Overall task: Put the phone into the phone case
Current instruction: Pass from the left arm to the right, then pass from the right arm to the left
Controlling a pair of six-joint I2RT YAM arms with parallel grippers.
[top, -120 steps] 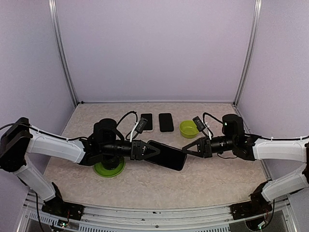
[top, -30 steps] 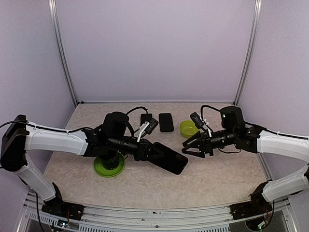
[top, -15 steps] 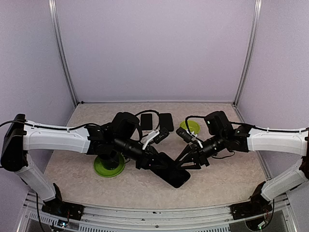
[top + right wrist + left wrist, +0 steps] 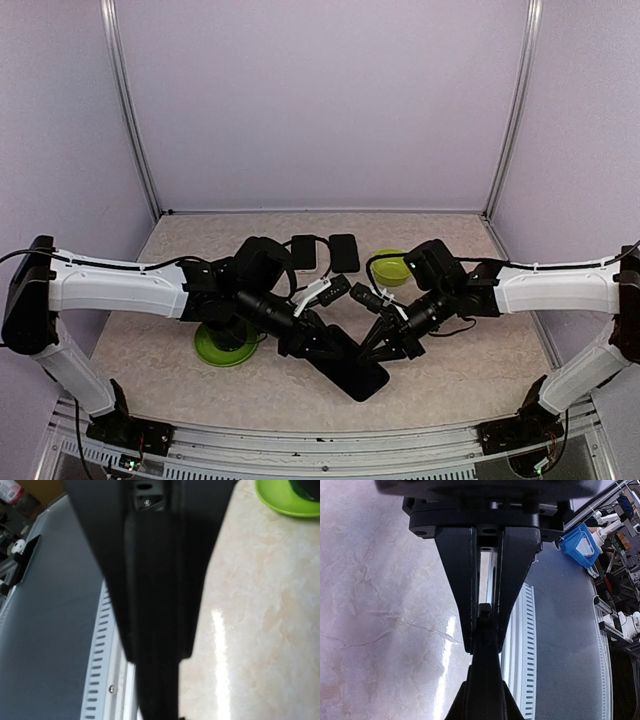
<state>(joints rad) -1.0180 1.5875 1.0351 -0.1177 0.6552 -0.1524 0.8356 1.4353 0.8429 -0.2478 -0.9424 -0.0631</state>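
Observation:
A flat black slab (image 4: 355,370), either the phone or the case (I cannot tell which), is held tilted well above the table near the front middle. My left gripper (image 4: 322,345) is shut on its left edge. In the left wrist view the fingers (image 4: 460,580) pinch the slab (image 4: 485,690), seen edge on. My right gripper (image 4: 384,345) meets the slab's right edge. In the right wrist view the blurred dark fingers (image 4: 160,580) sit closed over the slab (image 4: 156,690) with no gap showing. Two more black phone-like slabs (image 4: 303,250) (image 4: 344,252) lie flat at the back.
A green bowl (image 4: 388,266) stands behind the right gripper. A green round dish (image 4: 222,348) lies under the left arm and also shows in the right wrist view. The table's front metal rail (image 4: 320,440) is below the held slab.
Both grippers have moved toward the near middle, and the slab has turned and come down toward the front edge. The right gripper, open and apart from it a second ago, is now on its right edge.

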